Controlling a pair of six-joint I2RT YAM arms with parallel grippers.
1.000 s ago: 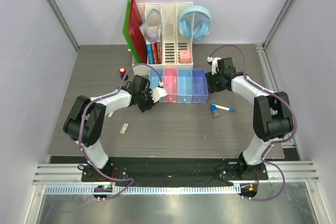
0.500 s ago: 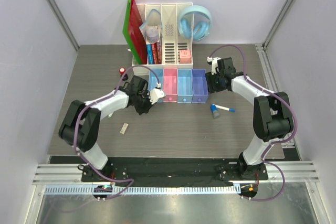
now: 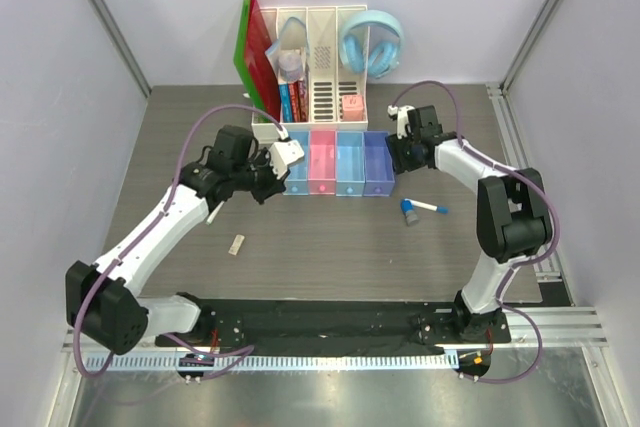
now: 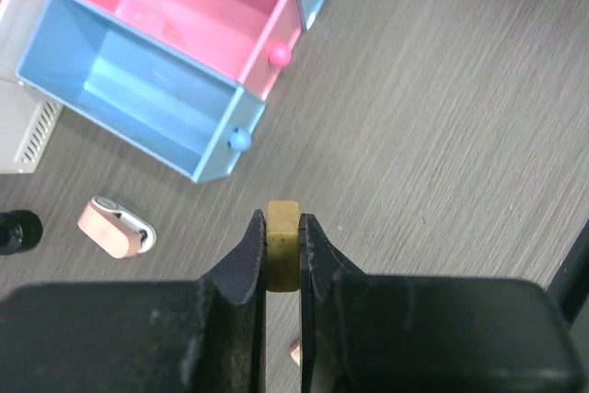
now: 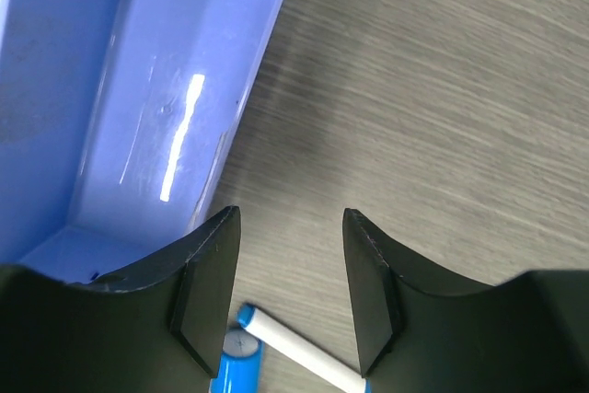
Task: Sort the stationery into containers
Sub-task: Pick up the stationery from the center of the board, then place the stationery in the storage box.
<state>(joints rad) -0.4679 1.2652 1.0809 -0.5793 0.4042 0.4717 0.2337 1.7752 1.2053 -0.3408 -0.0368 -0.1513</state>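
The left tool is clamped on a small tan rubber eraser, which sits upright between the jaws and appears to be held above the grey wood-grain worktop. Ahead of this tool and a little to its left is the light blue plastic tray, with the pink plastic tray joined on just beyond it. Both look bare inside. To the tool's left, a pink clip and a black red-topped stamp lie on the worktop.

The right tool has its jaws apart with nothing between them. The purple-blue plastic tray is just to its left, with nothing in the part that shows. A white marker with a blue cap lies on the worktop just behind its fingertips.

The sorting looks barely begun: one eraser is in hand, and no tray shows an item. The clip, stamp, marker and a second tan eraser, well behind the left tool, are not yet sorted.
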